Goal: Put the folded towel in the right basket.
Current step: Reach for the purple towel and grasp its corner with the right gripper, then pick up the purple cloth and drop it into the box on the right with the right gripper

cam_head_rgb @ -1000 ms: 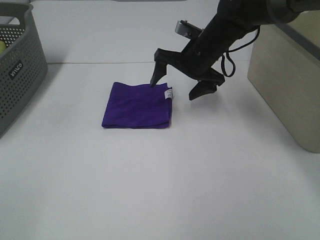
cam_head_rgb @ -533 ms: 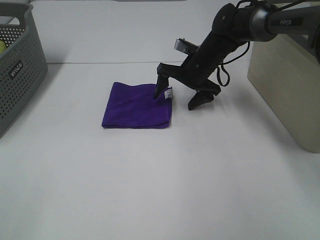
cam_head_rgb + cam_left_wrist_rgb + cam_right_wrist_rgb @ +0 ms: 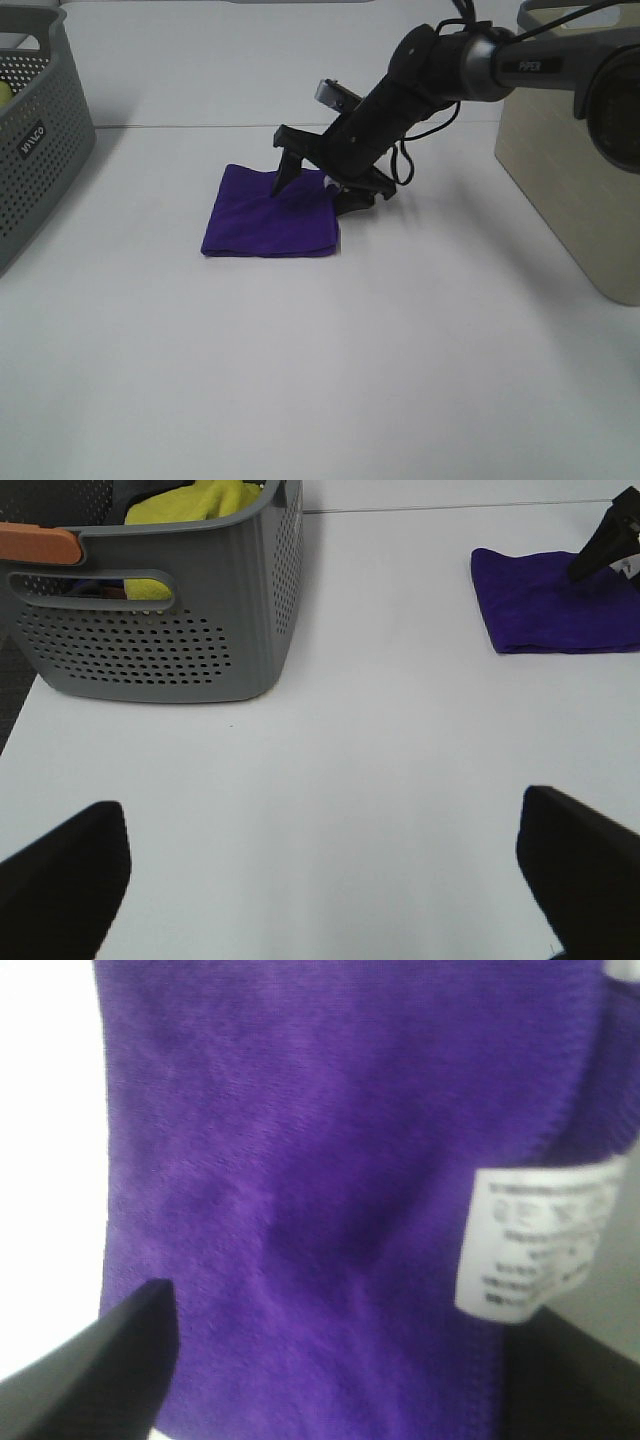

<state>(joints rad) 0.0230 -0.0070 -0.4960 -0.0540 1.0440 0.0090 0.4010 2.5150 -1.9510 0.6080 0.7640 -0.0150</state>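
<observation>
The folded purple towel (image 3: 262, 215) lies flat on the white table, left of centre. My right gripper (image 3: 315, 198) is open and down at the towel's right edge. One fingertip (image 3: 279, 190) rests on the cloth and the other (image 3: 351, 205) sits just off the right edge. In the right wrist view the towel (image 3: 300, 1160) fills the frame, with its white label (image 3: 535, 1240) just above the right-hand dark finger. The beige right basket (image 3: 570, 150) stands at the right edge. My left gripper (image 3: 320, 880) is open and empty, far from the towel (image 3: 555, 615).
A grey perforated basket (image 3: 35, 130) stands at the far left. In the left wrist view this basket (image 3: 150, 630) holds a yellow cloth (image 3: 200, 500). Bare white table (image 3: 320, 380) spreads across the front.
My right gripper has moved left and down, from just right of the towel to astride its right edge. One finger now rests on the cloth. The towel has barely shifted.
</observation>
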